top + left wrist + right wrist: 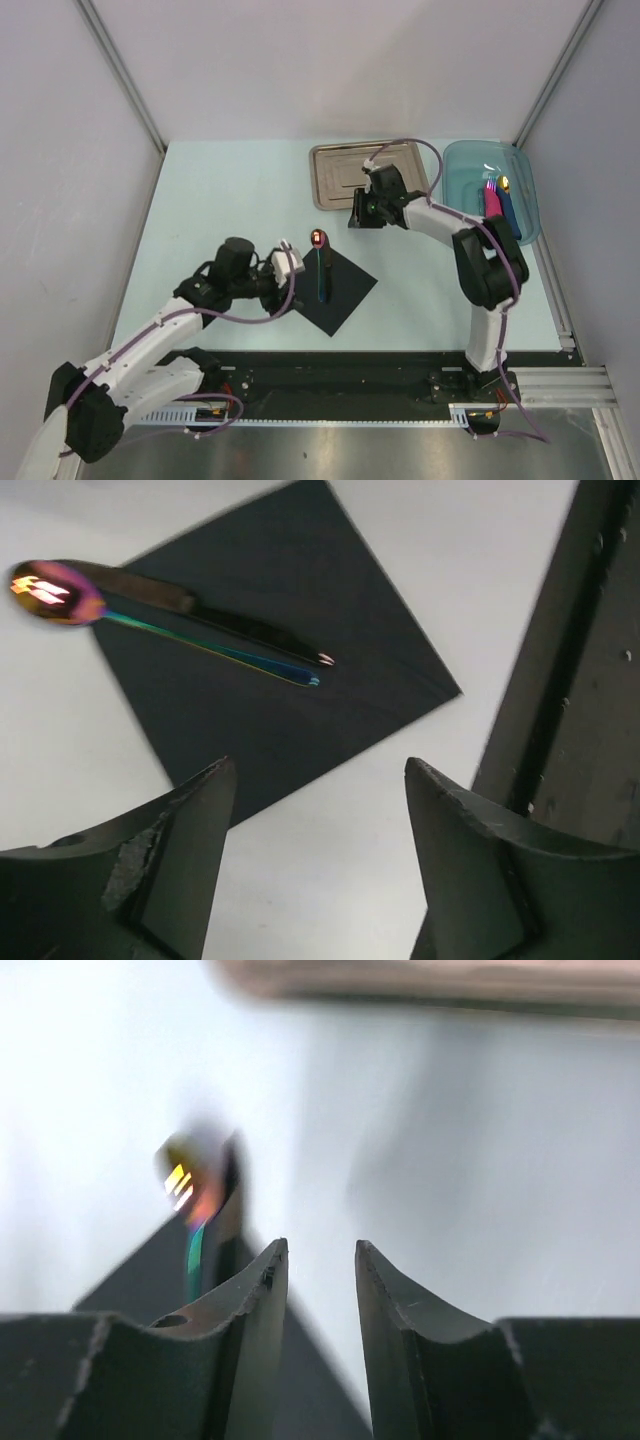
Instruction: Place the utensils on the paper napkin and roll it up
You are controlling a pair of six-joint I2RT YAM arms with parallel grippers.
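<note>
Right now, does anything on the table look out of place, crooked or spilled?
Only a small thing: the spoon's bowl sticks out past the edge of the black napkin onto the bare table. Its stem lies on the napkin beside the dark utensil. The napkin sits cornerwise to the table's edges. Nothing looks spilled or damaged.

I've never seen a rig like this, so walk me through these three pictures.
These are two robot arms bolted at a table's near edge. One picture looks down from above; the other two come from cameras on each wrist, so the dark prongs are that arm's own end effector. On the table: a black napkin with a spoon and a dark utensil on it, a steel tray, and a teal bin holding two rolls. The left end effector is open by the napkin's corner; the right end effector, slightly open, is near the tray. Neither holds anything.
</note>
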